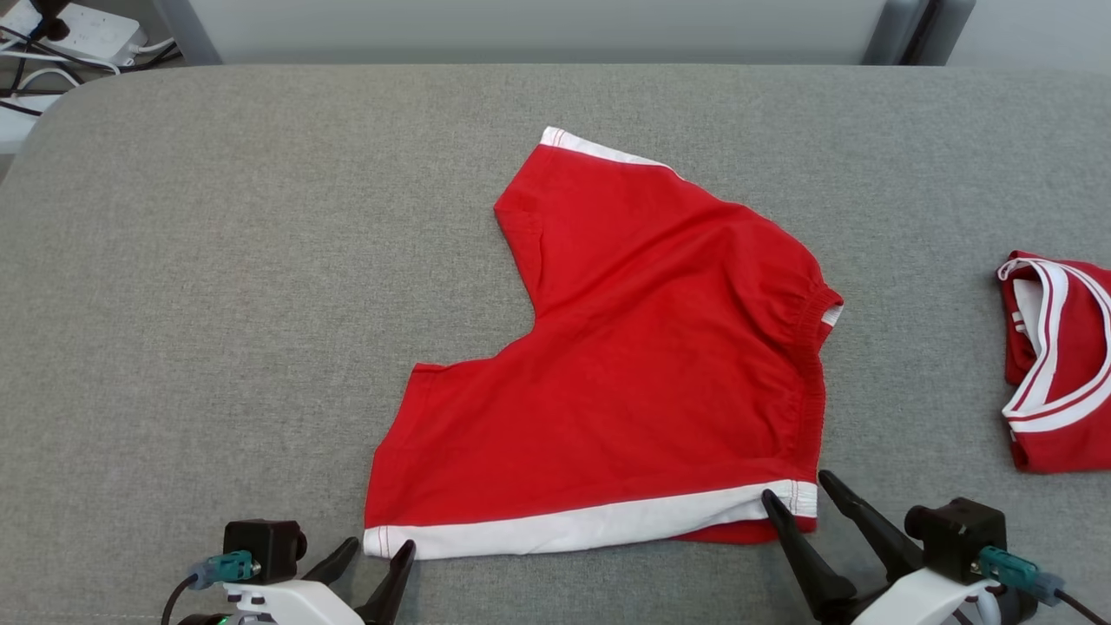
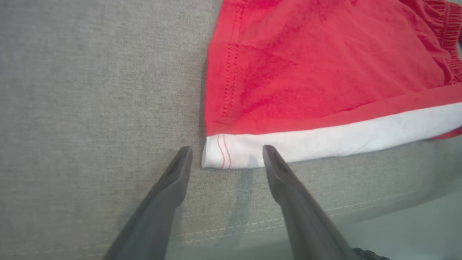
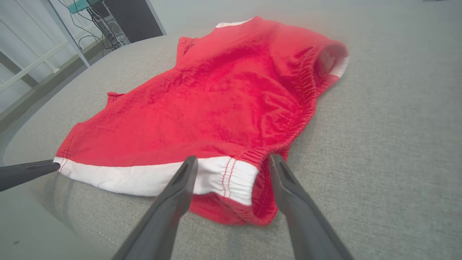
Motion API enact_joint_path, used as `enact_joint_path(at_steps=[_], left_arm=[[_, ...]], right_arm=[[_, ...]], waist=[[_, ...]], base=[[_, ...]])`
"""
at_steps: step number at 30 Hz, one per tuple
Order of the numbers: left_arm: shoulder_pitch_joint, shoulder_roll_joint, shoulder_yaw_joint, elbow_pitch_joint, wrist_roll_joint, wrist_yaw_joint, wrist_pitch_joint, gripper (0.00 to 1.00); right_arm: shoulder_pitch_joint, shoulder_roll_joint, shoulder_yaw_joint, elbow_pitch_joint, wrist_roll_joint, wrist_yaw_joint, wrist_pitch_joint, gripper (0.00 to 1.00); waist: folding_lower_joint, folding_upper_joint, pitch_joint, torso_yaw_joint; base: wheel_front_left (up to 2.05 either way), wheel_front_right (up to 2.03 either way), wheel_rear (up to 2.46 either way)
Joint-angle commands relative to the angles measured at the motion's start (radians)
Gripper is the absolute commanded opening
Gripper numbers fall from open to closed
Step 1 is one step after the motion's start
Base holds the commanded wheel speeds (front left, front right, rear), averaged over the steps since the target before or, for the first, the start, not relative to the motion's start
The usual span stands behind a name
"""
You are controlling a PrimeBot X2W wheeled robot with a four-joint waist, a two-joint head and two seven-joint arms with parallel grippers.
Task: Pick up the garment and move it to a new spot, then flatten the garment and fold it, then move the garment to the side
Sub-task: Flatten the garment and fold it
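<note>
My left claw [image 2: 227, 148] and right claw [image 3: 232, 158], both wide open and empty, bracket the near white-banded corners of the red cotton shorts [image 1: 651, 365]. These lie flat from close to the grey fabric table's [image 1: 217, 304] near edge almost to its far edge. My judgement: pinch both layers at each corner and lift level.

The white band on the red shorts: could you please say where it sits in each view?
Head: white band lower centre, edging the shorts.
Left wrist: band from the left fingers to the right edge.
Right wrist: band lower left, ending between the right fingers.
Shared landmark: gathered waistband.
</note>
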Motion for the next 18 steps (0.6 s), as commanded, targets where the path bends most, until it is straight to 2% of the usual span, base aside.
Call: enact_joint_path(at_steps=[1, 6, 7, 8, 9, 14, 18], left_arm=[[-0.061, 0.018, 0.036, -0.008, -0.006, -0.013, -0.008, 1.00], [-0.073, 0.002, 0.036, 0.024, -0.025, -0.041, -0.019, 1.00], [-0.076, 0.001, 0.034, 0.032, -0.030, -0.047, -0.017, 0.74], [-0.076, -0.004, 0.036, 0.041, -0.041, -0.056, -0.016, 0.17], [-0.075, -0.002, 0.031, 0.052, -0.046, -0.061, -0.004, 0.00], [-0.083, -0.006, 0.036, 0.057, -0.061, -0.084, -0.015, 0.00], [-0.080, -0.004, 0.034, 0.047, -0.062, -0.081, -0.012, 0.00]], right_arm=[[-0.028, -0.017, 0.028, -0.011, 0.013, 0.001, -0.002, 1.00], [-0.041, -0.021, 0.045, 0.007, 0.028, 0.001, -0.002, 1.00], [-0.044, -0.022, 0.050, 0.011, 0.035, 0.001, 0.003, 0.49], [-0.047, -0.021, 0.053, 0.013, 0.042, 0.001, 0.001, 0.34], [-0.049, -0.021, 0.055, 0.016, 0.047, 0.001, 0.001, 0.00], [-0.058, -0.031, 0.075, 0.023, 0.064, 0.001, -0.002, 0.00], [-0.046, -0.040, 0.075, 0.016, 0.073, 0.001, -0.010, 0.00]], waist=[[0.0000, -0.0001, 0.004, 0.001], [0.0000, -0.0001, 0.007, 0.001], [0.0000, -0.0001, 0.008, 0.000], [0.0000, -0.0001, 0.009, -0.002], [0.0000, -0.0001, 0.009, -0.003], [0.0000, -0.0001, 0.016, -0.008], [0.0000, -0.0001, 0.016, -0.008]], base=[[0.00, 0.00, 0.00], [0.00, 0.00, 0.00], [0.00, 0.00, 0.00], [0.00, 0.00, 0.00], [0.00, 0.00, 0.00], [0.00, 0.00, 0.00], [0.00, 0.00, 0.00]])
